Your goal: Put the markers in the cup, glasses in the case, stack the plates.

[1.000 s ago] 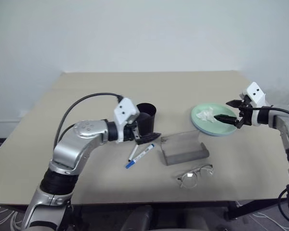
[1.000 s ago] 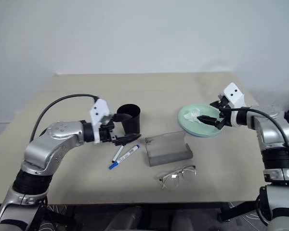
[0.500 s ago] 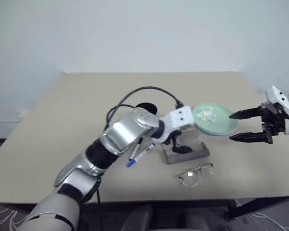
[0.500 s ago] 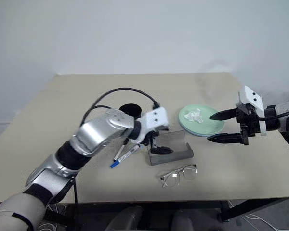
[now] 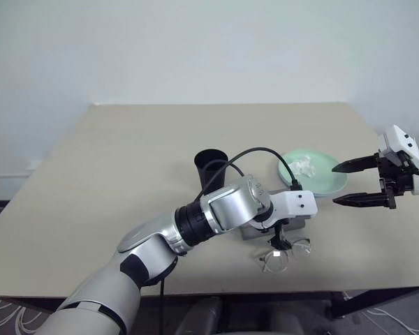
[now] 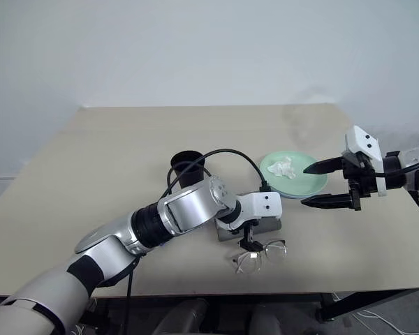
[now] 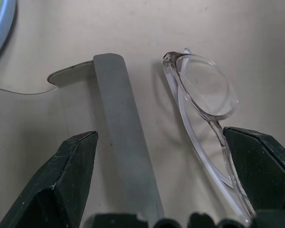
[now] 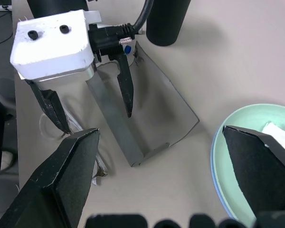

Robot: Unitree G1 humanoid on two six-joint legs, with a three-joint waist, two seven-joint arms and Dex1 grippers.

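I'd shift my wide-open left gripper (image 6: 250, 243) so the glasses (image 7: 204, 95) sit between its jaws (right gripper (image 6: 329, 183) also wide, empty), off the case (image 7: 121, 123).

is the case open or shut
Open. In the right wrist view the case shows a bare grey inside, its translucent lid swung back; the glasses lie on the table beside it.

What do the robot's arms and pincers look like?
The arms are shiny silver with black joints. Each wrist has a white boxy block with small black dots, and a black cable loops to it. The left pincer and right pincer each have two black, pointed fingers.
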